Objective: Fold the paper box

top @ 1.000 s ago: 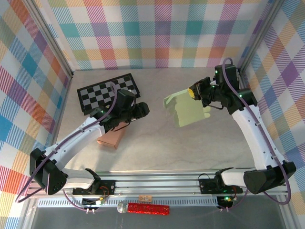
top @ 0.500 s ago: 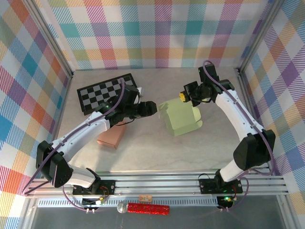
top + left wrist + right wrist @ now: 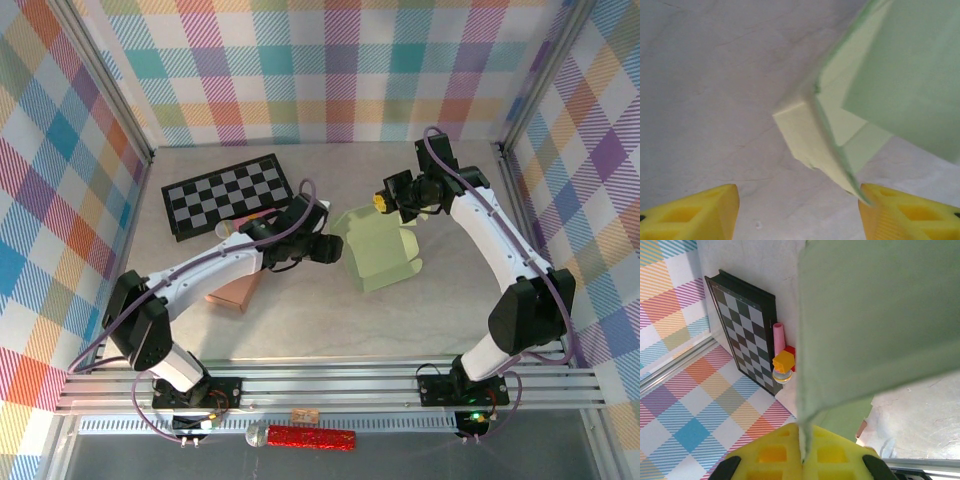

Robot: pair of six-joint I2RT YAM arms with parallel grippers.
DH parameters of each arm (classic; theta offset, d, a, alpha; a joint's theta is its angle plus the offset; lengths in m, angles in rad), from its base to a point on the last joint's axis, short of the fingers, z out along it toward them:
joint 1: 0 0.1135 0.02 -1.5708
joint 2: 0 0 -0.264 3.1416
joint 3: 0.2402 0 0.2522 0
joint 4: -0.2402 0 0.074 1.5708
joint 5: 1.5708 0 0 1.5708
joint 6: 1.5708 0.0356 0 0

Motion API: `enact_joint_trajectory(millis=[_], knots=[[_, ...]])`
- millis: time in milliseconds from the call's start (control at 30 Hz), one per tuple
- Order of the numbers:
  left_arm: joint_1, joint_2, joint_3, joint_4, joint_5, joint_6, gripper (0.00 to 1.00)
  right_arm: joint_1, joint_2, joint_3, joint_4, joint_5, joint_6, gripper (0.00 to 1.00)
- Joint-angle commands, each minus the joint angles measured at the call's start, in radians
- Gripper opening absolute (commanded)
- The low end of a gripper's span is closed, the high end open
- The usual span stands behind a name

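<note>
Paper of the pale green, part-folded box point(image 3: 378, 250) at mid-table looks light, floppy and easily creased, so hold it by the panel edges. The right gripper point(image 3: 390, 200) is clamped on its far panel, and the left gripper point(image 3: 333, 250) gapes just beside its left corner.

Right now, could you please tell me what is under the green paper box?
Bare grey table shows below a corner of the box; the rest beneath it is covered.

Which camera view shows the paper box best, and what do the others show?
The top external view: the whole paper box is in frame, outline and flaps clear. The left wrist view gives one corner up close; the right wrist view, a blurred panel clamped in the right gripper.
</note>
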Motion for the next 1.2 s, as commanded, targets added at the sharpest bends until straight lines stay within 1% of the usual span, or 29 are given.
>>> enact_joint_trajectory(millis=[0, 67, 267, 467, 500, 567, 833, 1033, 1100, 1167], knots=[[-0.011, 0.013, 0.031, -0.046, -0.140, 0.029, 0.57, -0.004, 0.010, -0.006, 0.016, -0.026, -0.002, 0.00], [-0.012, 0.021, 0.033, -0.041, -0.138, 0.029, 0.51, -0.004, 0.014, -0.015, 0.029, -0.033, -0.002, 0.00], [-0.018, 0.017, 0.032, -0.007, -0.112, 0.031, 0.18, -0.003, 0.009, -0.074, 0.118, -0.036, 0.004, 0.00], [-0.040, -0.007, 0.027, 0.006, -0.111, 0.049, 0.05, -0.002, 0.011, -0.100, 0.157, -0.006, -0.008, 0.00], [-0.045, -0.010, 0.026, 0.003, -0.113, 0.052, 0.04, -0.001, 0.011, -0.106, 0.168, -0.003, -0.012, 0.01], [-0.055, -0.014, 0.029, -0.001, -0.117, 0.059, 0.01, 0.001, 0.011, -0.114, 0.183, 0.005, -0.013, 0.05], [-0.089, -0.029, 0.041, -0.008, -0.138, 0.071, 0.00, 0.009, 0.024, -0.115, 0.180, 0.033, -0.022, 0.18], [-0.095, -0.033, 0.040, -0.009, -0.137, 0.070, 0.00, 0.014, 0.026, -0.098, 0.165, 0.070, -0.048, 0.18], [-0.095, -0.033, 0.041, -0.010, -0.140, 0.070, 0.00, 0.014, 0.028, -0.097, 0.160, 0.074, -0.050, 0.14], [-0.095, -0.033, 0.043, -0.014, -0.141, 0.069, 0.00, 0.014, 0.025, -0.101, 0.159, 0.077, -0.051, 0.13]])
